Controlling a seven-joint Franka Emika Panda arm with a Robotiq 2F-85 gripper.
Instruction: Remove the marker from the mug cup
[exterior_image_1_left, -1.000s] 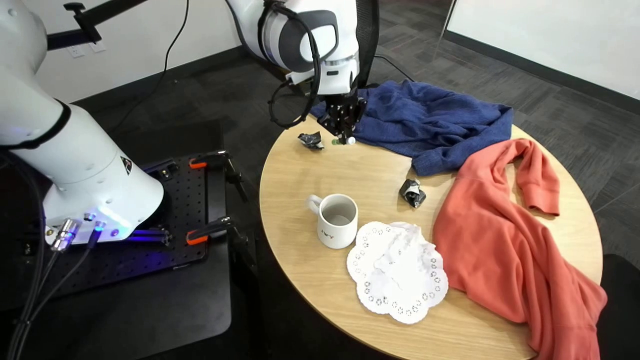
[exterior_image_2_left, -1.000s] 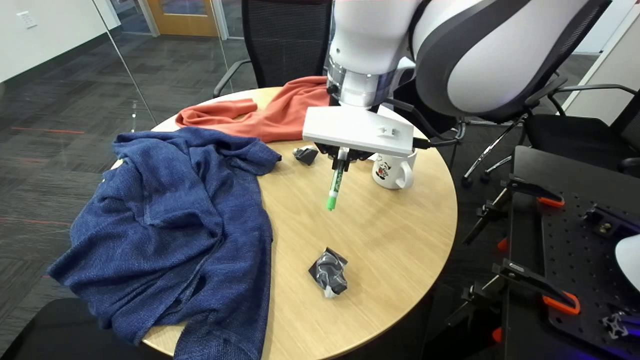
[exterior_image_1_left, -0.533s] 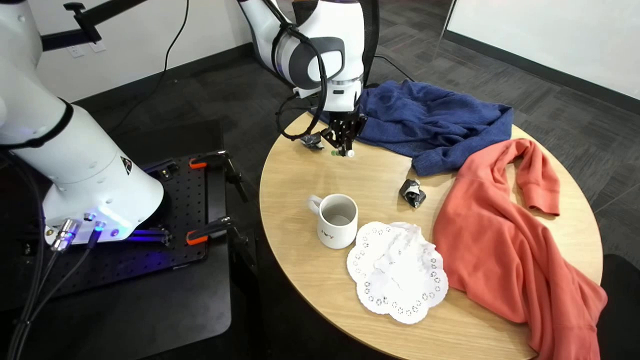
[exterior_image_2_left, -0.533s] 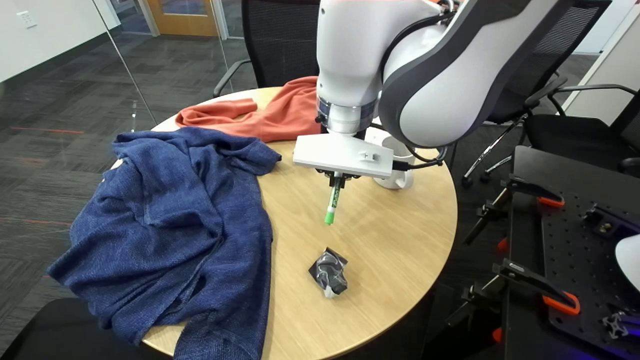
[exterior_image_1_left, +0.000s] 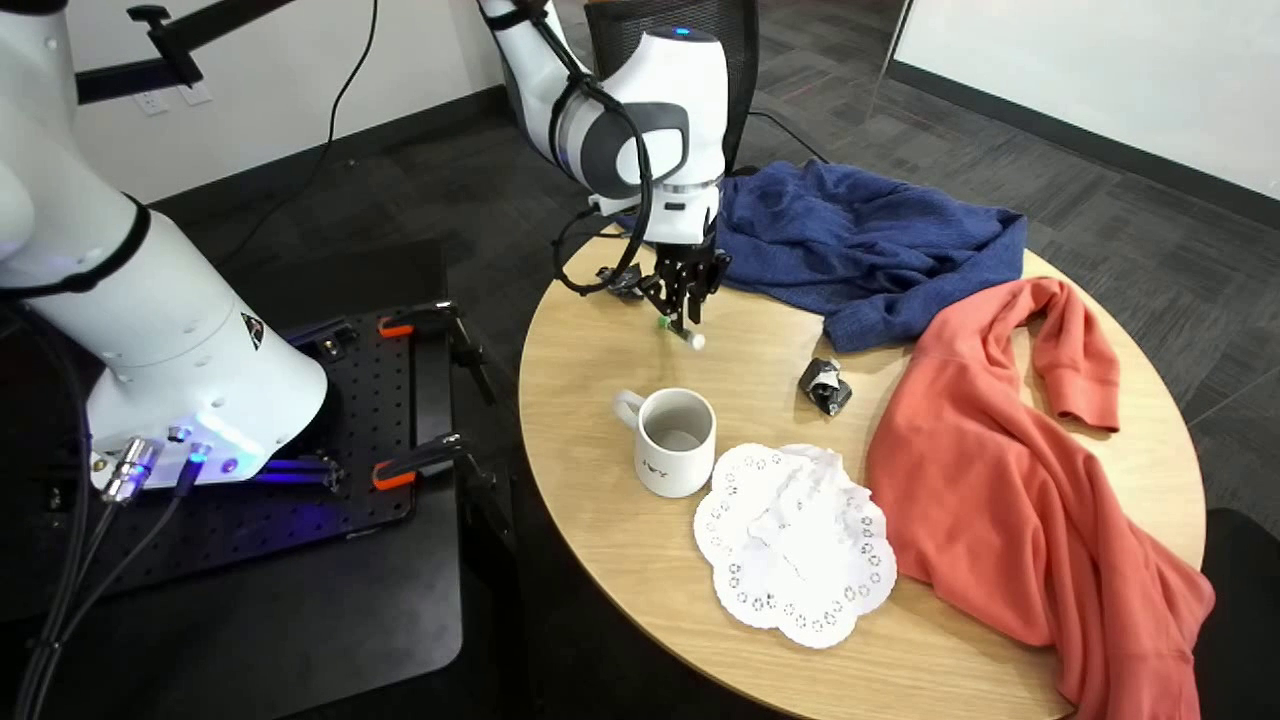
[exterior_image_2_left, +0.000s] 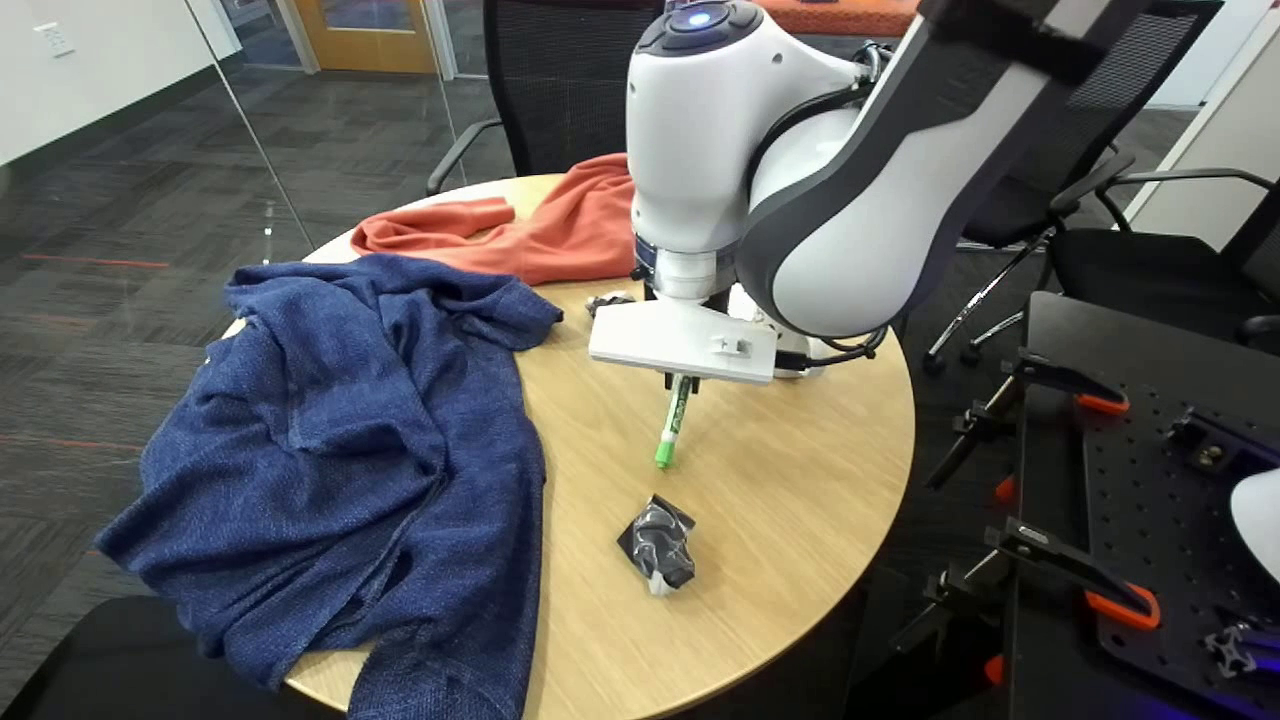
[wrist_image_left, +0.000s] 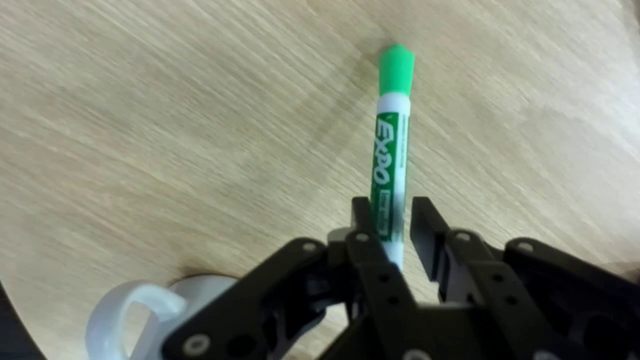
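Note:
The marker, a green and white pen with a green cap, shows in both exterior views (exterior_image_1_left: 686, 334) (exterior_image_2_left: 676, 412) and in the wrist view (wrist_image_left: 392, 145). It lies at a slant low at the table, outside the mug; I cannot tell whether its whole length touches the wood. My gripper (wrist_image_left: 390, 202) is open a little around the marker's white end. The left finger overlaps the marker's edge, and a gap shows at the right finger. The white mug cup (exterior_image_1_left: 668, 468) stands upright, its visible inside without a pen. The arm partly hides it in an exterior view; its handle shows in the wrist view (wrist_image_left: 107, 315).
A round wooden table (exterior_image_1_left: 580, 400) carries a blue garment (exterior_image_1_left: 870, 240), an orange garment (exterior_image_1_left: 1000, 500) and a white lacy doily (exterior_image_1_left: 800, 570) beside the mug. Dark crumpled wrappers lie near the gripper (exterior_image_2_left: 658, 545) and near the orange garment (exterior_image_1_left: 826, 386).
My gripper has moved down toward the table with the marker. The fingers now stand apart from it on one side, and the marker's white end has swung toward the mug side. The mug has not moved.

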